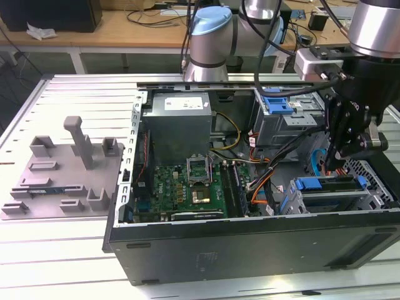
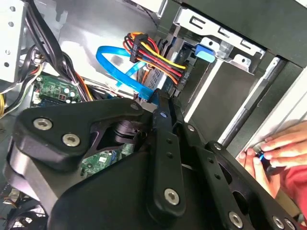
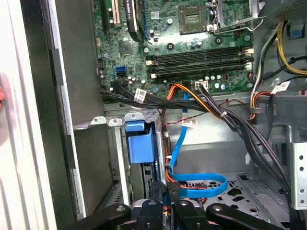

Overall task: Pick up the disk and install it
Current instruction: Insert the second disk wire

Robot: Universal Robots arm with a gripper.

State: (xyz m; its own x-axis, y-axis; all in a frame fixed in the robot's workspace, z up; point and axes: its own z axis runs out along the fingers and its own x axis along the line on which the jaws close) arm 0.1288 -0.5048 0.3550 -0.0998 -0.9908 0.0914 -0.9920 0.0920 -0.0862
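Observation:
The disk (image 1: 325, 185), in its blue carrier, lies in the grey drive cage at the case's near corner on the exterior view's right. My black gripper (image 1: 339, 161) hangs just above that cage, and its fingers are almost shut, most likely on something thin. In the second wrist view the gripper (image 2: 160, 106) tapers to a point beside the orange, yellow and blue cables (image 2: 144, 57) plugged in at the cage. In the first wrist view the gripper (image 3: 168, 191) sits over the blue flat cable (image 3: 201, 184), near the carrier's blue tab (image 3: 140, 143).
The open computer case (image 1: 250, 240) holds a green motherboard (image 1: 187, 187), a grey power supply (image 1: 178, 119) and a second cage topped by a blue bracket (image 1: 278, 103). A grey fixture plate (image 1: 62, 169) lies at the exterior view's left. A person's hand (image 2: 280, 148) rests at the case edge.

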